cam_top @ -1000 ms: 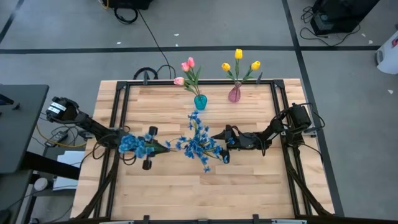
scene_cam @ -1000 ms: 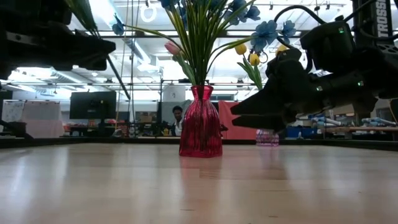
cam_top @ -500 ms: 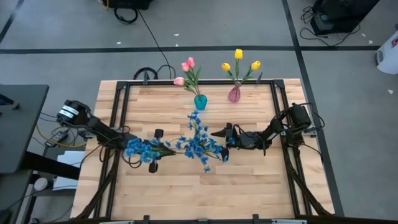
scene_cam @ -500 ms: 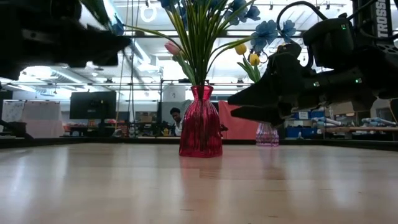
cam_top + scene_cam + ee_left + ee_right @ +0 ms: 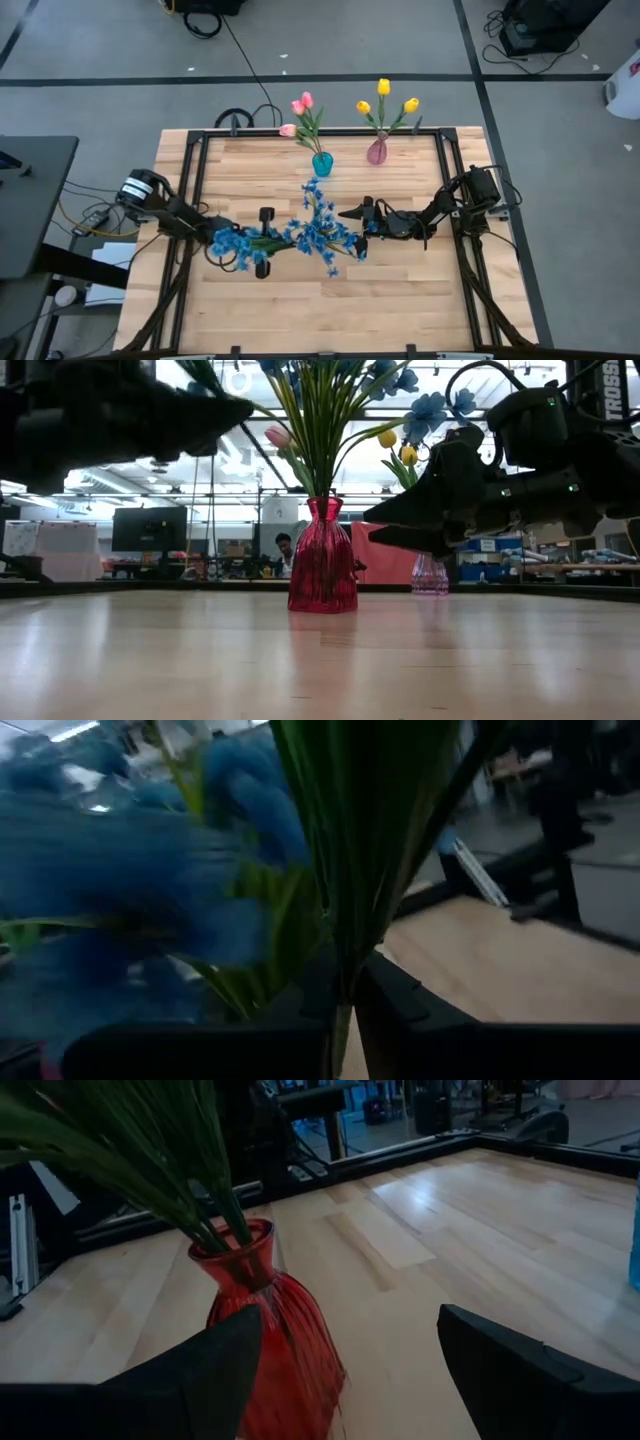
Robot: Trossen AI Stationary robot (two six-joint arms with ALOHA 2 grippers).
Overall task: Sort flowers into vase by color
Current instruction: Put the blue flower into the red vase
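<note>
In the low view, "TROSS" lettering point(image 5: 604, 390) marks the right arm.

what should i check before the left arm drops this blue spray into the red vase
1. Left gripper shut on the blue spray: ok.
2. Red vase upright: ok.
3. Stem tip lined up over the vase mouth: not yet.
4. Right gripper open beside the vase, apart from it: ok.
5. Pink tulips and yellow tulips already in their own vases at the back: ok.
</note>
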